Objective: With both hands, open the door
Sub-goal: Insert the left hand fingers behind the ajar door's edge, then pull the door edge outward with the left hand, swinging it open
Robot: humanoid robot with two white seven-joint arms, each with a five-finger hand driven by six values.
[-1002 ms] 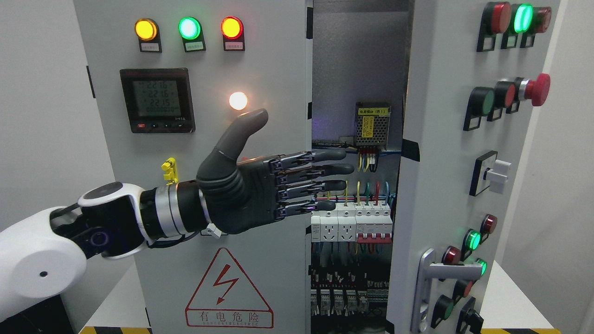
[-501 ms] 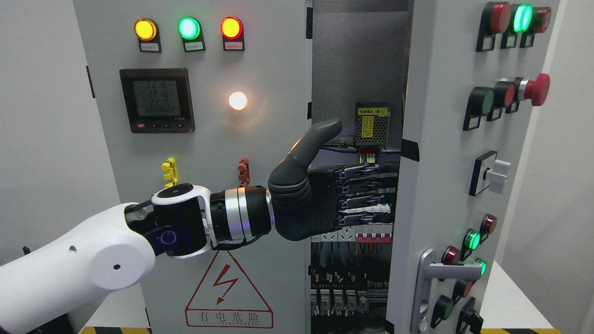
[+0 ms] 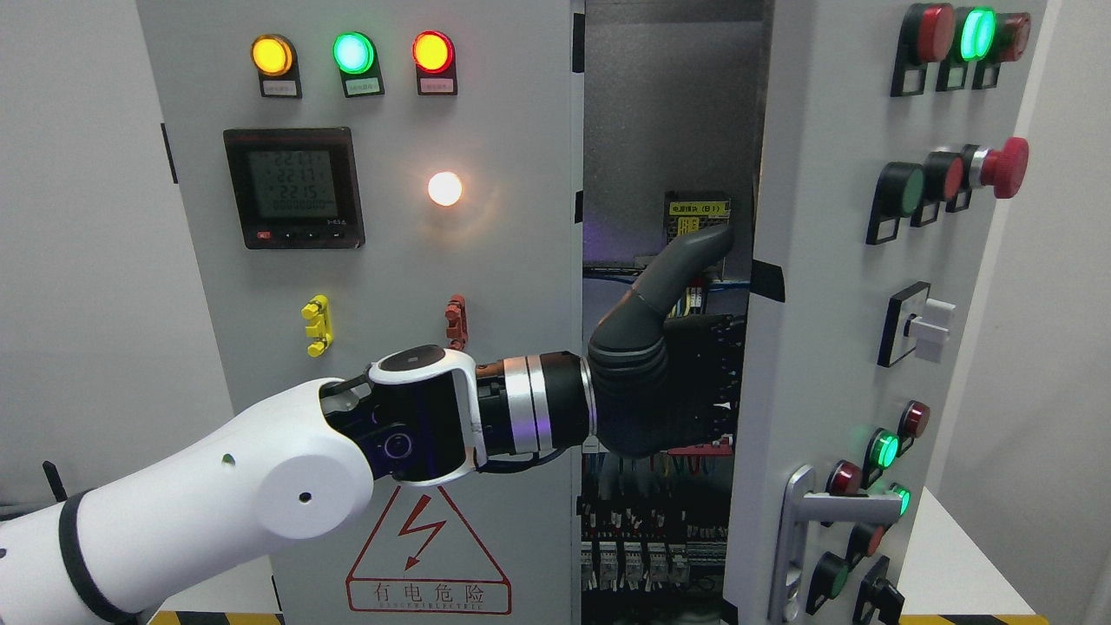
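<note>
The left hand (image 3: 664,382) reaches into the gap beside the right door (image 3: 859,286), thumb raised. Its fingers pass behind the door's edge, so their grip cannot be told. The door stands ajar, just right of the hand.

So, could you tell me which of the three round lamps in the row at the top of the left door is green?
The middle lamp is green. The one to its left glows amber, and the one to its right glows red.
</note>
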